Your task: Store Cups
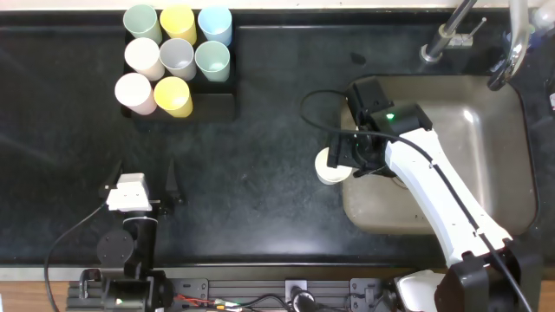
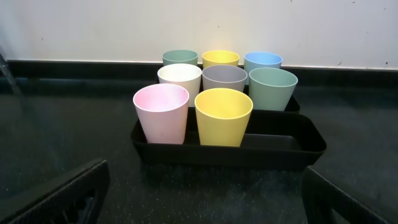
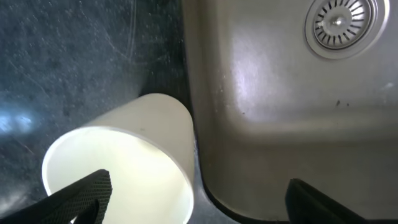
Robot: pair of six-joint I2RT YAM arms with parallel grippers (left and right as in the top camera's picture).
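Observation:
A black tray [image 1: 217,104] at the back left of the counter holds several upright cups in pastel colours; the pink cup [image 2: 161,113] and a yellow cup [image 2: 224,116] stand in its front row, with a bare slot [image 2: 280,134] beside them. A cream cup [image 1: 330,167] stands on the counter right at the sink's left edge. My right gripper [image 1: 343,156] hangs over it, open, one finger [image 3: 81,193] over the cup's [image 3: 124,155] mouth and the other over the sink basin. My left gripper [image 1: 143,176] sits open near the front left, facing the tray from a distance.
The steel sink [image 1: 486,104] fills the right side, its drain [image 3: 339,22] at the basin floor. A faucet [image 1: 447,30] stands at the back right. Dark countertop [image 1: 260,156] stretches between the tray and the sink.

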